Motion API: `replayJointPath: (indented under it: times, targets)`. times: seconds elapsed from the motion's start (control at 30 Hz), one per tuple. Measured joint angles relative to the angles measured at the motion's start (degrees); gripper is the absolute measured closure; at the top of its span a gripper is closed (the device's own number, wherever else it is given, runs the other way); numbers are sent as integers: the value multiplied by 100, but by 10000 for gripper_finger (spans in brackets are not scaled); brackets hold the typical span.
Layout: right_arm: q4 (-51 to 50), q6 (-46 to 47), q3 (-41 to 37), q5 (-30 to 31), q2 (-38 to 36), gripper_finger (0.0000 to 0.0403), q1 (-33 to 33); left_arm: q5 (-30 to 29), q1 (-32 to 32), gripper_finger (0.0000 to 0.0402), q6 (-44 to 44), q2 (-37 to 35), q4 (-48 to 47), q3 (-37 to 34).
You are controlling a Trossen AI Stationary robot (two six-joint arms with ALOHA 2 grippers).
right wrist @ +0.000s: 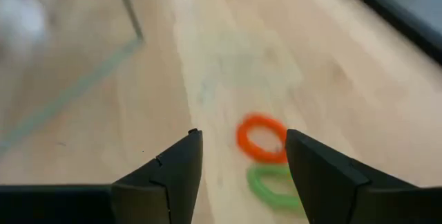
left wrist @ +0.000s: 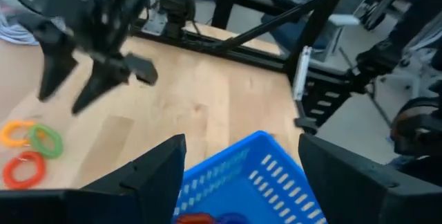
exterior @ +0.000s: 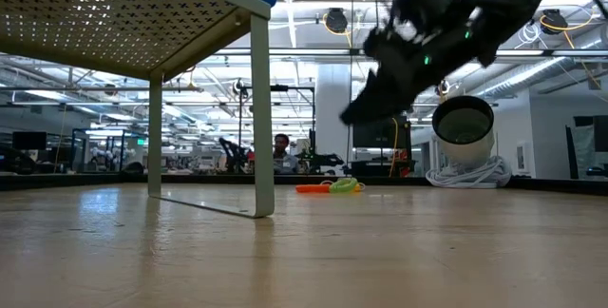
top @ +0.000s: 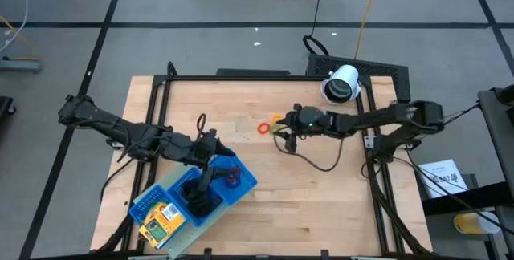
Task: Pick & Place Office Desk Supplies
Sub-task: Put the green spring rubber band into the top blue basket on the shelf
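The loose rings lay together on the bare wood near the middle of the table (top: 321, 180): a red ring (top: 264, 128), an orange ring (right wrist: 262, 138) and a green ring (right wrist: 275, 185), touching or nearly so. More supplies sat in the blue tray (top: 245, 181) at the near left corner: red and purple rings (top: 231, 176) in its right compartment, black clip-like pieces (top: 201, 198) in the middle one, and yellow printed packs (top: 161, 221) in the left one.

The right gripper (top: 283, 137) hung above the table just right of the loose rings, its fingers (right wrist: 169, 172) spread fairly wide and holding nothing. The left gripper (top: 211, 166) was over the tray's right compartment, its fingers (left wrist: 148, 172) wide apart and empty, above the rings there.

A white cylindrical device (top: 342, 83) stood at the far right of the table.
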Motion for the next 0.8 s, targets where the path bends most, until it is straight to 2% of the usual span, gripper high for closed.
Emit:
replayJointPath:
  times: [0.2,0.37,0.57,0.7,0.8]
  targets:
    - [167,333,1,0,899,206,-604,-15,112,119,167,0,-32,2]
    - [235,609,20,-117,1299,206,-1037,-17,167,126,169,2,-40,2]
    - [551,627,69,-688,1564,206,-1063,-17,163,120,223,2,-45,2]
    - [549,625,69,-735,1715,211,-1015,-126,163,121,299,2,-50,2]
    - [535,605,77,-733,1786,234,-1018,-213,163,126,312,2,-65,2]
